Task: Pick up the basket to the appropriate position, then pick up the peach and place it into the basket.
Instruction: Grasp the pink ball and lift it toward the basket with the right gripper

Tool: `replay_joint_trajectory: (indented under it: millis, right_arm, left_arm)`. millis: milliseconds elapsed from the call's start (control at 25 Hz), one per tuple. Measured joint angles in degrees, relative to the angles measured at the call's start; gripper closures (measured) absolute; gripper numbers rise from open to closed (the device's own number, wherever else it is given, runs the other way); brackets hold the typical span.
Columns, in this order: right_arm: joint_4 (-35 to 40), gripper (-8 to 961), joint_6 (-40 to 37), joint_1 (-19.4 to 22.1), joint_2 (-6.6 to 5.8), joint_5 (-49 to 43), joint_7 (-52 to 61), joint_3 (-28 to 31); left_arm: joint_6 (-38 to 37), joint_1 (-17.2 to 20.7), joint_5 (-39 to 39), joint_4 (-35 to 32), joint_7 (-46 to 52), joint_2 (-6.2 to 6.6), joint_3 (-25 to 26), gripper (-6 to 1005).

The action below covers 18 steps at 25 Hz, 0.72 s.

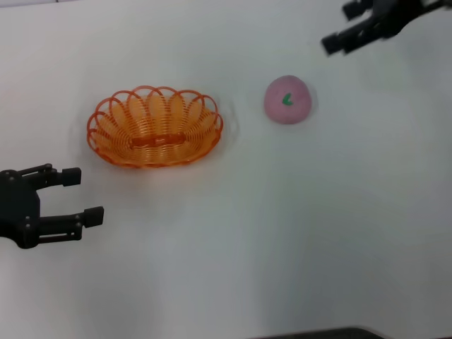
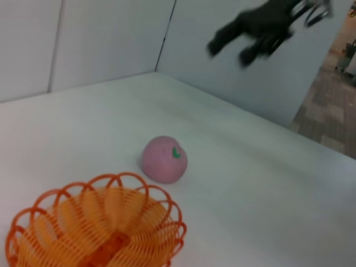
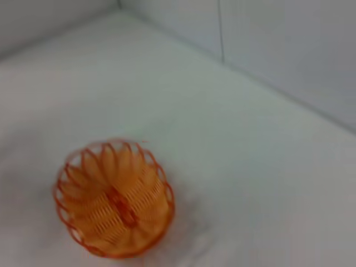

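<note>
The orange wire basket (image 1: 114, 151) stands empty on the white table, left of the middle. The pink peach (image 1: 287, 99), green mark on top, lies on the table to the right of the basket, apart from it. My left gripper (image 1: 81, 195) is open and empty, near the table's front left, in front of the basket. My right gripper (image 1: 340, 28) is open and empty, raised at the far right, beyond the peach. The left wrist view shows the basket (image 2: 142, 225), the peach (image 2: 164, 159) and the right gripper (image 2: 229, 54) in the air. The right wrist view shows only the basket (image 3: 89, 222).
The white table (image 1: 282, 233) spreads all around. Grey wall panels (image 2: 100, 39) stand behind it. Past the table's far right edge, a patch of floor (image 2: 328, 122) shows in the left wrist view.
</note>
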<state>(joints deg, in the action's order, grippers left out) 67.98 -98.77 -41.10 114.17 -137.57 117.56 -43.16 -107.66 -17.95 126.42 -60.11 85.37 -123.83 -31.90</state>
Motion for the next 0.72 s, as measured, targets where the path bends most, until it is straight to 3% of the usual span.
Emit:
replay_joint_trajectory:
  millis: [320, 440, 720]
  right_arm:
    - [-7.1, 146, 12.1, -3.0, 5.43, -11.0, 0.4, -11.2]
    - [-11.7, 162, 18.0, -3.5, 5.48, -11.7, 2.0, -15.7]
    - [-19.2, 200, 28.3, -4.6, 5.75, -11.4, 2.2, -19.4]
  left_arm:
    - [1.7, -0.3, -1.5, 0.1, 0.5, -0.04, 0.3, 140]
    - [2.5, -0.4, -2.0, 0.7, 0.6, -0.07, 0.4, 140]
    - [3.2, -0.7, -2.2, 2.3, 0.5, -0.03, 0.4, 141]
